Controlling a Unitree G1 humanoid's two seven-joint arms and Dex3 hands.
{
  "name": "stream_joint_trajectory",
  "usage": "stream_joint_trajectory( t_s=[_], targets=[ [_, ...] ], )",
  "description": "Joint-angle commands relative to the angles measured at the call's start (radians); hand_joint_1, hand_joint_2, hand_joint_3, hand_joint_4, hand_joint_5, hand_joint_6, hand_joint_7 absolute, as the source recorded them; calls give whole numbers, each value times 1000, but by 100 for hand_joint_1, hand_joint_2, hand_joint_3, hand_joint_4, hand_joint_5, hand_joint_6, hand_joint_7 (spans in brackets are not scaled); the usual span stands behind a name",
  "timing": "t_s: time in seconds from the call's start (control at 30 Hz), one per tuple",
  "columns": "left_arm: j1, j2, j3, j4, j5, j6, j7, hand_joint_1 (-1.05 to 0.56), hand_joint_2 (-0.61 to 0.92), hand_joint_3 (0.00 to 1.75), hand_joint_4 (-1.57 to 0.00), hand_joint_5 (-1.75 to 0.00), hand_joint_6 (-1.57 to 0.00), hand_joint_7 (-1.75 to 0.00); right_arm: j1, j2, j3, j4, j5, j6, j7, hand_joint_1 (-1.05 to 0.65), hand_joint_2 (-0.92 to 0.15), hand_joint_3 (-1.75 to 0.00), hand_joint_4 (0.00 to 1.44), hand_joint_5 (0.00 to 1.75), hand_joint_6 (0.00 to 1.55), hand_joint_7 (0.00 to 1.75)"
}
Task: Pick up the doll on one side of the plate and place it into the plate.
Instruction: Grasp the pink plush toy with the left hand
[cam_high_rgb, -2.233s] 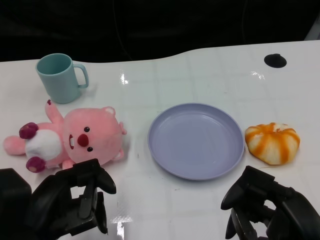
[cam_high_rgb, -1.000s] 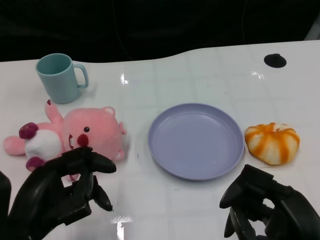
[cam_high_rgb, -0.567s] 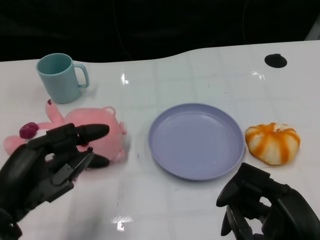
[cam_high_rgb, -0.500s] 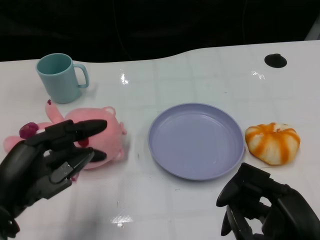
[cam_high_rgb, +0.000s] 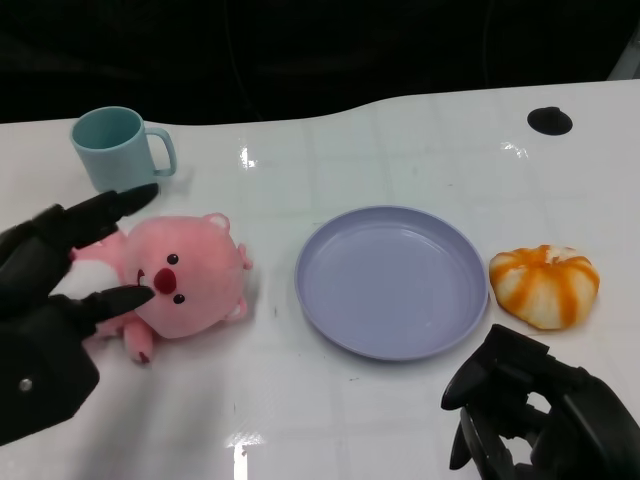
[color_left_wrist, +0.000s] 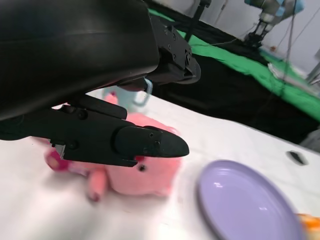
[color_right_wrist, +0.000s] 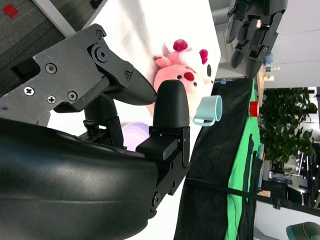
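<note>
A pink plush doll lies on the white table to the left of the lilac plate, head toward the plate. My left hand hovers over the doll's body with fingers spread, hiding it; a fingertip sits by the doll's face, and nothing is held. The left wrist view shows those fingers above the doll, with the plate beyond. My right hand stays raised near the table's front edge, fingers curled in on nothing. The right wrist view shows the doll and my left hand far off.
A teal mug stands behind the doll. An orange-striped plush pumpkin lies just right of the plate. A small black disc sits at the far right of the table. Beyond the table's back edge it is dark.
My left hand has uncurled, risen from the front edge and moved left and forward over the doll's body. The doll, the plate and my right hand keep their places.
</note>
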Motion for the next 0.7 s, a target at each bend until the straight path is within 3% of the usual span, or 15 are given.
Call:
stream_joint_trajectory(
  t_s=[0.03,0.5,0.7],
  targets=[
    [-23,61,-34,13,131,13,27,-73,92,8,0,-19,-14,-1,-1,-7,-6,-7,4,5,1,-25,-59,-115,62,173,51,155],
    [-161,114,-211,168,429,149,-13,-75,91,2,-1,-12,-13,-1,0,-4,-2,-11,-7,6,-3,-26,-58,-114,63,172,52,154],
    [-273,98,-313,379,480,137,9,-79,92,1,-2,-13,-13,-1,8,-2,1,-25,-5,18,-5,-25,-58,-115,62,173,52,153]
  ],
)
